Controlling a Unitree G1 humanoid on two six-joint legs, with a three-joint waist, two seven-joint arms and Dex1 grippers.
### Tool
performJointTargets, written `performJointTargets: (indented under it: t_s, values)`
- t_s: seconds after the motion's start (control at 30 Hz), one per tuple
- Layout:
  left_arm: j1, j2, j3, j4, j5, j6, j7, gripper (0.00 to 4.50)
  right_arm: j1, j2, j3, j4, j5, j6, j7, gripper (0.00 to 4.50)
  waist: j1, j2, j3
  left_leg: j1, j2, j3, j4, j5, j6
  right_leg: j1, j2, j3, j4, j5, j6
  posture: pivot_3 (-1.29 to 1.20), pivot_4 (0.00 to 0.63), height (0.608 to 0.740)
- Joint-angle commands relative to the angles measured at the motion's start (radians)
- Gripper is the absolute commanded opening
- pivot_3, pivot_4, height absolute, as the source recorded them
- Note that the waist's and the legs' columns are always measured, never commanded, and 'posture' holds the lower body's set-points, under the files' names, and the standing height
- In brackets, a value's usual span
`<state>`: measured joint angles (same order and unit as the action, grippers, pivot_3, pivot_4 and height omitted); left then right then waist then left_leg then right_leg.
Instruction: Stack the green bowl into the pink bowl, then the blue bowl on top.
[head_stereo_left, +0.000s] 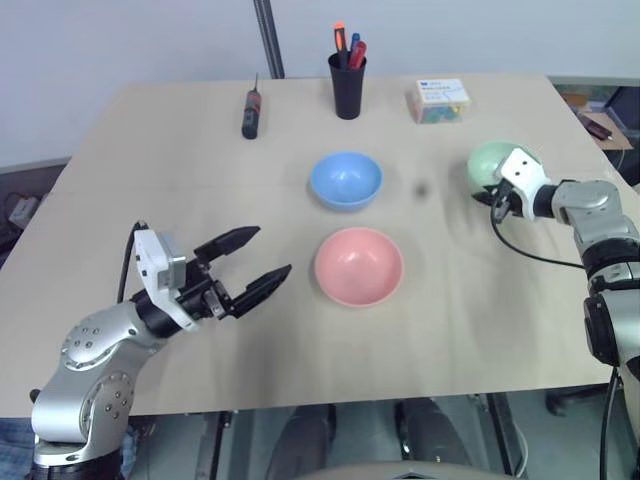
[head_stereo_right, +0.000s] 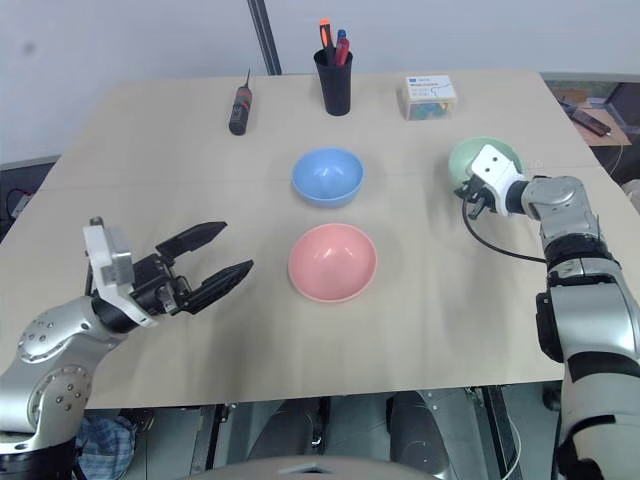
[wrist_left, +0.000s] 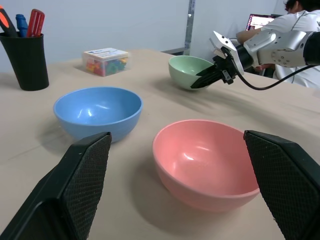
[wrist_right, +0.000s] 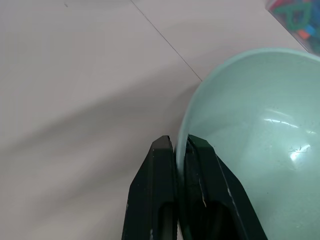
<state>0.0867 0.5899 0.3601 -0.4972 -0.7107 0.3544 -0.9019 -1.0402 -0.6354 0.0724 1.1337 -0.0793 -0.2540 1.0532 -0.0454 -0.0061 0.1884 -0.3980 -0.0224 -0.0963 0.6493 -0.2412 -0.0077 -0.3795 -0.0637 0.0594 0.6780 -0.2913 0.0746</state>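
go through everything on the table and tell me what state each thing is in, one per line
green bowl: upright, rim pinched by the right gripper
pink bowl: upright, empty, on the table
blue bowl: upright, empty, apart from the pink bowl
left gripper: open, holding nothing
pen cup: upright, pens inside
small box: lid shut
screwdriver: lying flat

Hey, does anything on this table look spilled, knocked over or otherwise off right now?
Nothing stands out. The round glossy blue bowl and pink bowl sit upright; the right gripper is shut on the pale green bowl's rim.
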Motion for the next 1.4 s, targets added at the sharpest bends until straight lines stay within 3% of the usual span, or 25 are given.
performJointTargets:
  t_s: [0.03,0.23,0.4,0.57,0.8,0.83,0.93,1.1,1.23,1.4]
  values:
    - [0.000,0.005,0.008,0.002,-0.016,-0.031,-0.020,4.50,0.026,0.007,-0.042,-0.234,0.127,0.010,0.164,0.05,-0.003,0.000,0.000,0.000,0.001,0.000,0.000,0.000,0.000,0.000,0.000,0.000,0.000,0.000,0.000,0.00,0.150,0.740]
    - [-0.014,0.015,0.000,0.036,-0.017,-0.041,-0.055,4.50,0.246,0.004,0.006,-0.959,0.354,0.341,0.298,0.05,0.006,0.000,0.000,-0.001,0.003,-0.007,0.000,0.000,0.000,0.000,0.000,-0.001,0.000,0.000,0.000,0.00,0.150,0.740]
    - [-0.034,0.004,-0.009,0.082,-0.016,-0.075,-0.093,4.50,0.331,-0.041,0.073,-1.346,0.423,0.520,0.306,0.05,0.010,0.000,0.000,-0.001,0.002,-0.009,0.000,0.000,0.000,0.000,-0.001,-0.003,0.000,0.000,0.000,0.00,0.150,0.740]
    - [-0.065,0.014,-0.028,0.118,-0.006,-0.082,-0.114,4.50,0.342,-0.060,0.148,-1.540,0.408,0.659,0.245,0.05,0.010,0.000,0.000,-0.001,0.002,-0.011,0.000,0.000,0.000,0.000,-0.001,-0.005,0.000,0.000,0.000,0.00,0.150,0.740]
    - [-0.104,0.017,-0.046,0.155,-0.002,-0.091,-0.135,4.50,0.350,-0.050,0.249,-1.570,0.290,0.621,0.181,0.05,0.009,0.000,0.000,-0.001,0.001,-0.011,0.000,0.000,0.000,0.000,-0.001,-0.005,0.000,0.000,0.000,0.00,0.150,0.740]
    - [-0.108,0.017,-0.049,0.157,-0.002,-0.090,-0.135,4.50,0.349,-0.045,0.258,-1.575,0.280,0.624,0.169,0.77,0.009,0.000,0.000,-0.001,0.001,-0.011,0.000,0.000,0.000,0.000,-0.001,-0.005,0.000,0.000,0.000,0.00,0.150,0.740]
    - [-0.116,0.021,-0.052,0.163,-0.003,-0.090,-0.138,4.50,0.355,-0.048,0.276,-1.594,0.264,0.636,0.157,2.02,0.008,0.000,0.000,-0.001,0.001,-0.011,0.000,0.000,0.000,0.000,-0.001,-0.005,0.000,0.000,0.000,0.00,0.150,0.740]
    - [-0.123,0.025,-0.050,0.174,-0.003,-0.093,-0.144,4.50,0.350,-0.020,0.253,-1.595,0.296,0.679,0.120,3.74,0.008,0.000,0.000,-0.001,0.001,-0.011,0.000,0.000,0.000,0.000,-0.001,-0.005,0.000,0.000,0.000,0.00,0.150,0.740]
    - [-0.129,0.017,-0.040,0.178,-0.005,-0.094,-0.127,4.50,0.295,0.005,0.228,-1.527,0.293,0.682,0.089,3.74,0.007,0.000,0.000,-0.001,0.001,-0.011,0.000,0.000,0.000,0.000,-0.001,-0.005,0.000,0.000,0.000,0.00,0.150,0.740]
    - [-0.136,-0.008,-0.018,0.173,-0.015,-0.084,-0.049,4.50,0.108,0.068,0.239,-1.236,0.171,0.616,-0.013,3.74,0.004,0.000,0.000,0.000,0.000,-0.011,0.000,0.000,0.000,0.000,-0.001,-0.004,0.000,0.000,0.000,0.00,0.150,0.740]
